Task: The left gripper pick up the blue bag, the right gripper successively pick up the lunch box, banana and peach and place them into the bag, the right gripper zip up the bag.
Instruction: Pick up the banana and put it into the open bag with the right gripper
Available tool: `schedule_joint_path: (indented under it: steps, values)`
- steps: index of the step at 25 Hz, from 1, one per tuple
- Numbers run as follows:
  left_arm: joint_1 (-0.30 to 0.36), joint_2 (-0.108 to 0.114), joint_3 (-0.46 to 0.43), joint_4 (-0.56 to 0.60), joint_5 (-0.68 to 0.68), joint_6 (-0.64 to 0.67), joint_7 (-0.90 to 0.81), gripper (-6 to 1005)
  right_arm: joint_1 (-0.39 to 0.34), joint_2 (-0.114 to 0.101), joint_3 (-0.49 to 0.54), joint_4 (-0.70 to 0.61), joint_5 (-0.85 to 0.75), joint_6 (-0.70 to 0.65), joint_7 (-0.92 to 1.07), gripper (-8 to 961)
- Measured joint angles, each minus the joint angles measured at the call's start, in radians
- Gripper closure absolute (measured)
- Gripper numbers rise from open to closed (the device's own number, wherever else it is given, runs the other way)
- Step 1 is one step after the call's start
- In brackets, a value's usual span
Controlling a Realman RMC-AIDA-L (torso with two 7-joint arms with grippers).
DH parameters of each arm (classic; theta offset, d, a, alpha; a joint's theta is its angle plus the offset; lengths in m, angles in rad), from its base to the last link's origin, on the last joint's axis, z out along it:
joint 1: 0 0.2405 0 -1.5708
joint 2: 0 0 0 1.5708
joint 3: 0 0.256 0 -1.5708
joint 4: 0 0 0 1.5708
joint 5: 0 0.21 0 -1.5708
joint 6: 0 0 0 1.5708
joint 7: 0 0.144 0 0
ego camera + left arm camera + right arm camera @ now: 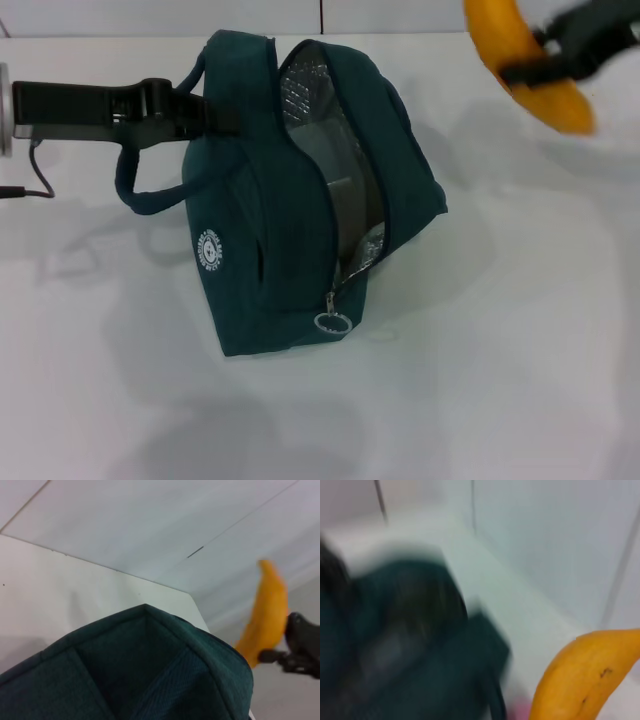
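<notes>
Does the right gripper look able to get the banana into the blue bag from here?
Probably yes: the right gripper holds the banana above the table, and the blue bag, held by the left gripper, gapes unzipped toward it.

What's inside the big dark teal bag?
Through the open zipper of the dark teal fabric bag, silver foil lining shows, with a greyish curved shape deeper in that cannot be identified. The fabric walls hide the rest.

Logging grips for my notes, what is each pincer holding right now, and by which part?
Left pincer grips the blue bag by its side fabric. Right pincer holds the banana near its middle.
</notes>
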Motion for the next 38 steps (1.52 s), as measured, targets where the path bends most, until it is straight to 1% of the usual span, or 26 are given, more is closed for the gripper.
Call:
schedule_joint_path:
  steps: [3,5,8,11,15,19,20,21,23,26,31,34,38]
  values:
    - [-0.002,-0.001,0.0,0.0,0.0,0.0,0.0,951,-0.031,-0.001,0.006,0.011,0.198,0.048,-0.017,519]
    - [-0.003,-0.002,0.0,0.0,0.0,0.0,0.0,951,-0.044,0.003,0.004,0.025,0.291,0.055,-0.041,519]
    - [-0.004,-0.002,0.0,0.0,-0.001,0.0,0.0,951,-0.065,0.008,-0.014,0.073,0.479,0.05,-0.104,519]
    - [-0.004,-0.001,0.0,0.0,-0.019,0.006,0.0,951,-0.086,0.008,-0.044,0.156,0.688,0.038,-0.187,519]
    - [-0.003,0.0,0.001,0.0,-0.032,0.008,0.0,951,-0.091,0.01,-0.07,0.282,0.822,0.03,-0.281,519]
    - [-0.004,0.0,0.001,0.0,-0.032,0.008,0.0,951,-0.082,0.011,-0.09,0.45,0.93,0.024,-0.383,519]
    - [-0.004,0.001,0.002,0.0,-0.032,0.008,0.0,951,-0.082,0.011,-0.09,0.45,0.93,0.024,-0.383,519]
    - [-0.003,0.001,0.002,0.0,-0.032,0.008,0.0,951,-0.08,0.012,-0.106,0.524,0.974,0.023,-0.441,519]
    - [-0.002,0.001,0.002,0.0,-0.033,0.008,0.0,951,-0.08,0.015,-0.124,0.58,1.003,0.024,-0.477,519]
    - [-0.001,0.001,0.002,0.0,-0.033,0.008,0.001,951,-0.069,0.019,-0.178,0.667,1.049,0.03,-0.528,519]
    - [0.001,-0.001,0.002,0.0,-0.032,0.007,0.009,951,-0.059,0.023,-0.252,0.719,1.066,0.047,-0.546,519]
    - [0.004,-0.002,0.0,0.0,-0.032,0.005,0.012,950,-0.061,0.023,-0.281,0.748,1.081,0.044,-0.546,519]
    - [0.008,-0.002,-0.004,0.0,-0.031,0.001,0.017,950,-0.078,0.022,-0.301,0.754,1.09,0.032,-0.542,519]
